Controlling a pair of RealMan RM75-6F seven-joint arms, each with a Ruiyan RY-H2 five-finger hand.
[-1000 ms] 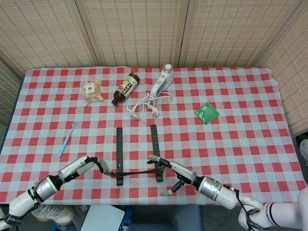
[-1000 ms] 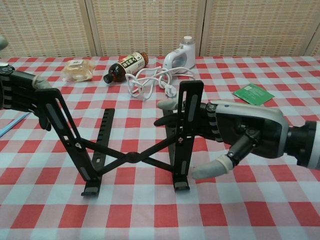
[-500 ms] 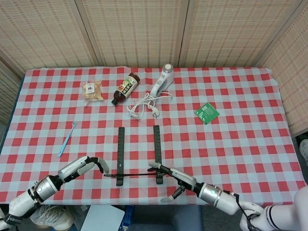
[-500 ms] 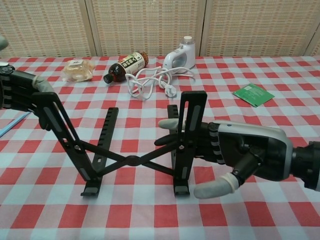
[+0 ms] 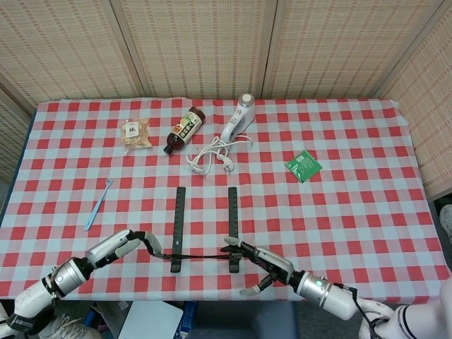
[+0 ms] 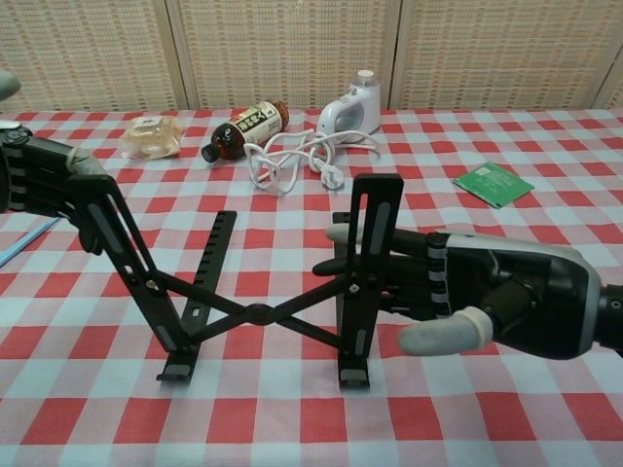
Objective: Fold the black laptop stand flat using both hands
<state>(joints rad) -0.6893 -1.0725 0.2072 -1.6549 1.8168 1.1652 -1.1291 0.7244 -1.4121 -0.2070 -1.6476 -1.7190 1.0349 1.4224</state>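
Still raised: black laptop stand (image 6: 255,311) at lower centre of the checked tabletop (image 6: 545,243).
Left robot hand (image 6: 44,185) grips one slotted metal arm; right robot hand (image 6: 487,302), fingers extended, touches the other.

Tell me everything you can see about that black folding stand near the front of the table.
The laptop stand is black and looks like metal or hard plastic. It is still open, not flat: two raised arms with long slots, joined low down by thin crossed bars pinned at the middle, above two flat notched strips lying on the checked cloth with small lips at their near ends. The left hand holds the top of the left raised arm; the fingers of the right hand lie against the right one.
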